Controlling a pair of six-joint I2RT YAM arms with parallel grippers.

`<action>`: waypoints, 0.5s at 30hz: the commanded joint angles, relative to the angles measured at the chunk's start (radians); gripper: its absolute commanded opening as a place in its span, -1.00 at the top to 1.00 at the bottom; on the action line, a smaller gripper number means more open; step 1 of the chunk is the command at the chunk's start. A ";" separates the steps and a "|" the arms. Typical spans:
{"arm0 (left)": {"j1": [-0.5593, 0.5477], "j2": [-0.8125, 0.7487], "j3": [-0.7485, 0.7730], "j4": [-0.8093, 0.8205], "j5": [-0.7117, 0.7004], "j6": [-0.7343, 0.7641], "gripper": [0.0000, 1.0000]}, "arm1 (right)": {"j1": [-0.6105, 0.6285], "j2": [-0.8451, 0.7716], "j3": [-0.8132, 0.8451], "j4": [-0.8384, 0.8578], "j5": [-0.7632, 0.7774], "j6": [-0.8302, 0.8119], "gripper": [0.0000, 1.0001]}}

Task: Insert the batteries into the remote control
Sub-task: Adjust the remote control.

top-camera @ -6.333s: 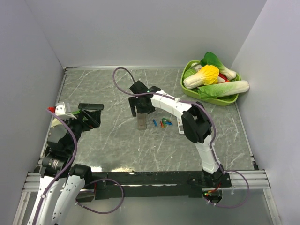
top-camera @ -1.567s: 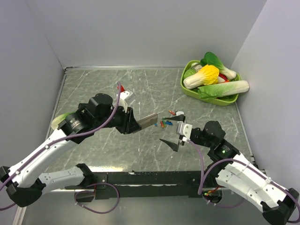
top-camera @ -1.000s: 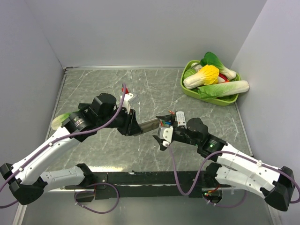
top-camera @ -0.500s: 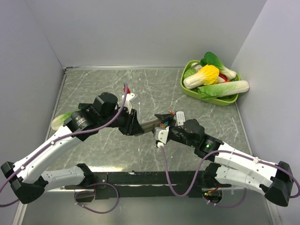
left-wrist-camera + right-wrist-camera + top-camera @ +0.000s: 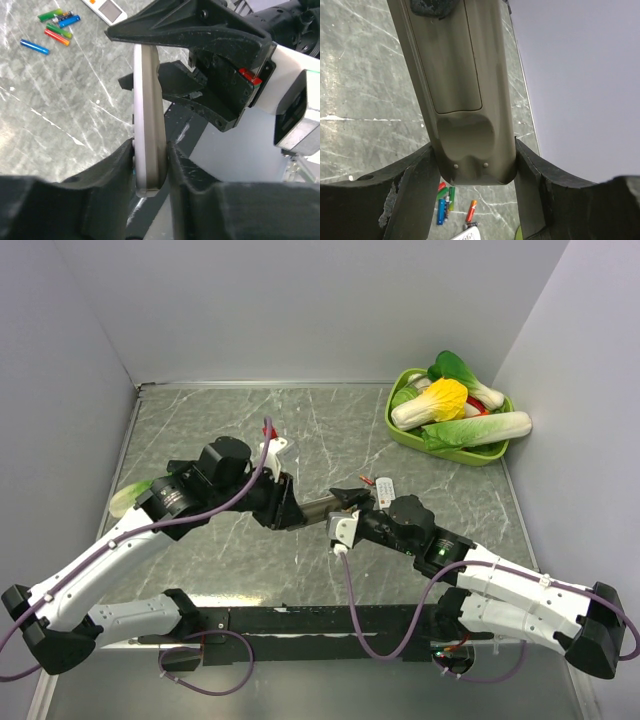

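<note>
The remote control hangs above the table middle, held level between both arms. My left gripper is shut on one end, its fingers pressing the white face and grey-beige back. My right gripper is on the other end. In the right wrist view its fingers lie against both long edges of the remote control, back side towards the camera, battery cover on. The batteries lie loose on the table below, green, red, blue and orange. In the left wrist view the batteries show at the top left.
A wider white remote lies beside the batteries. A green basket of vegetables stands at the back right. A green vegetable lies at the left wall.
My right gripper has moved left onto the remote's free end and its jaws have narrowed onto the edges. My left gripper has kept its hold almost still.
</note>
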 commanded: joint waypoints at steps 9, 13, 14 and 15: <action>0.015 -0.108 -0.007 0.212 -0.167 -0.085 -0.99 | 0.009 0.023 -0.091 0.321 0.025 0.451 1.00; 0.015 -0.241 -0.126 0.384 -0.314 -0.148 -0.99 | 0.010 0.026 -0.099 0.391 0.169 0.730 1.00; 0.015 -0.263 -0.186 0.416 -0.351 -0.177 -0.99 | 0.012 0.030 -0.093 0.382 0.197 0.773 1.00; 0.015 -0.283 -0.217 0.459 -0.365 -0.192 -0.99 | 0.012 0.034 -0.087 0.379 0.220 0.822 1.00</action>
